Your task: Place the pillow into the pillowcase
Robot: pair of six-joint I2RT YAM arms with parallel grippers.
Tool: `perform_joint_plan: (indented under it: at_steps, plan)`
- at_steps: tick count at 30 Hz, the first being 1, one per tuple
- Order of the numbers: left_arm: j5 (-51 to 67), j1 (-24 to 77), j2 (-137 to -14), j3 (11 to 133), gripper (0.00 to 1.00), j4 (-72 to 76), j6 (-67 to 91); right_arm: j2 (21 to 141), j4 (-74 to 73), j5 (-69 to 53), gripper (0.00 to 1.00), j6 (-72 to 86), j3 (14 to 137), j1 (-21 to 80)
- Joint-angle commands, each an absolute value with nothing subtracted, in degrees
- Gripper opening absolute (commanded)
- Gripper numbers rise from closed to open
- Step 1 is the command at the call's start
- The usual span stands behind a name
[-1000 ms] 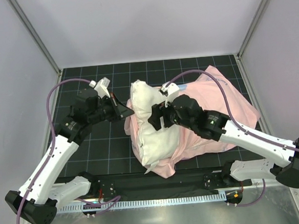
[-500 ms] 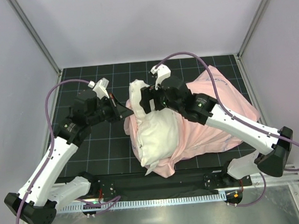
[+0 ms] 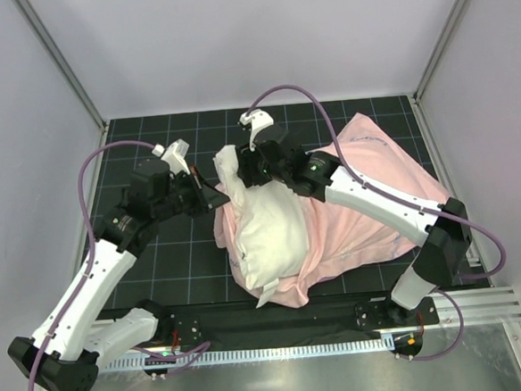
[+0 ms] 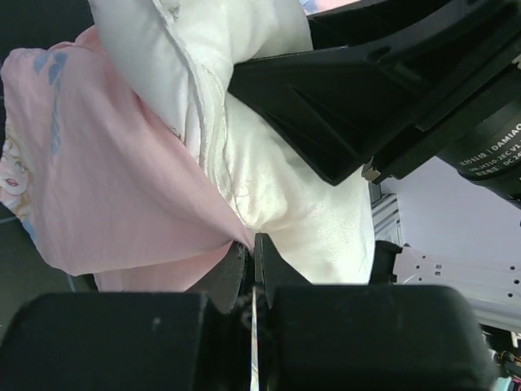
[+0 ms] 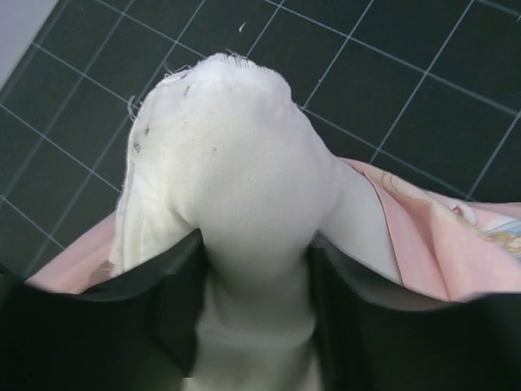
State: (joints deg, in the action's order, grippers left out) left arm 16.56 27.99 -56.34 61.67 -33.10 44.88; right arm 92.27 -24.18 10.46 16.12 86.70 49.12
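Note:
The white pillow [image 3: 264, 226] lies partly inside the pink pillowcase [image 3: 372, 197] in the middle of the mat, its far corner sticking out. My left gripper [image 3: 218, 195] is shut on the pillowcase's pink edge at the pillow's left side; in the left wrist view the jaws [image 4: 252, 244] pinch the pillowcase [image 4: 122, 195] where it meets the pillow [image 4: 301, 187]. My right gripper [image 3: 241, 171] is at the pillow's far corner. In the right wrist view it [image 5: 254, 269] squeezes the pillow [image 5: 236, 147], which bulges out between the fingers, with the pillowcase [image 5: 423, 236] to the right.
The black gridded mat [image 3: 157, 256] covers the table. Metal frame posts and pale walls stand on the left [image 3: 59, 66] and right [image 3: 450, 30]. The pillowcase spreads towards the mat's right edge. The right arm's links cross over the pillowcase.
My right gripper has moved from the pillow's middle to its far left corner and closed on it. The pillow and case shifted slightly left. The left gripper kept its hold.

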Motion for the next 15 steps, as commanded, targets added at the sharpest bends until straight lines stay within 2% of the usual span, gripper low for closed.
perform_joint_plan:
  at_steps: [1, 2, 4, 5, 7, 10, 15]
  plan:
    - [16.5, 27.9, -53.2, 63.7, 0.0, -29.1, 43.3, 89.7, -22.9, 9.3, 0.47, 15.6, 85.3, 49.0]
    - [15.9, 27.9, -53.2, 64.1, 0.0, -30.1, 43.1, 88.6, -22.5, 8.1, 0.33, 15.1, 83.3, 48.9]
    - [13.4, 27.8, -53.2, 65.4, 0.0, -31.2, 42.0, 84.5, -21.7, 4.2, 0.14, 14.7, 80.2, 49.1]
    - [12.7, 27.9, -53.3, 65.9, 0.0, -31.7, 41.7, 82.8, -21.3, 2.7, 0.1, 14.2, 76.2, 49.4]
    - [10.9, 27.8, -53.9, 67.8, 0.0, -33.3, 41.0, 77.4, -20.2, -2.5, 0.04, 13.6, 71.7, 50.3]
    - [8.0, 27.7, -55.5, 70.6, 0.0, -35.4, 39.2, 71.4, -17.8, -8.8, 0.04, 13.8, 62.5, 52.5]
    - [6.4, 27.8, -59.2, 75.8, 0.0, -36.4, 36.8, 70.3, -15.2, -13.4, 0.04, 16.6, 52.2, 56.4]
